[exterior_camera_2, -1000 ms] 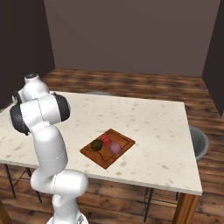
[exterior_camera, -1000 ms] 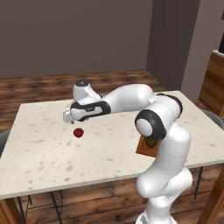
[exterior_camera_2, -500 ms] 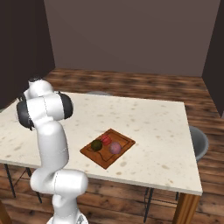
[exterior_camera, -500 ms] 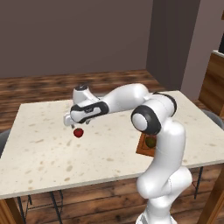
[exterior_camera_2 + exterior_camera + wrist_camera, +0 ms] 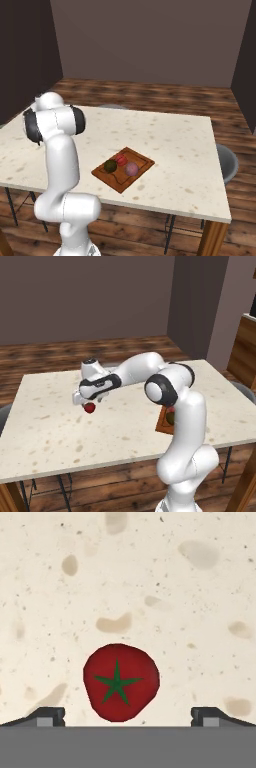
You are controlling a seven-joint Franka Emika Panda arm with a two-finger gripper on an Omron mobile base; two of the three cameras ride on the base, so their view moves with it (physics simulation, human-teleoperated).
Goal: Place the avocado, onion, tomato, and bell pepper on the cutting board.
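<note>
We've got the jaws spread wide above the tomato [image 5: 121,682], which sits on the bare worktop [image 5: 45,426], nothing pinched. Avocado [image 5: 110,166], onion [image 5: 132,169] and a red item [image 5: 121,160] lie on the cutting board [image 5: 145,161], well apart from the tomato.

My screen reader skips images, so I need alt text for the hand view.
A red tomato with a green star-shaped stem lies on a speckled beige table, between the open gripper fingertips, which stand apart from it on either side.
</note>
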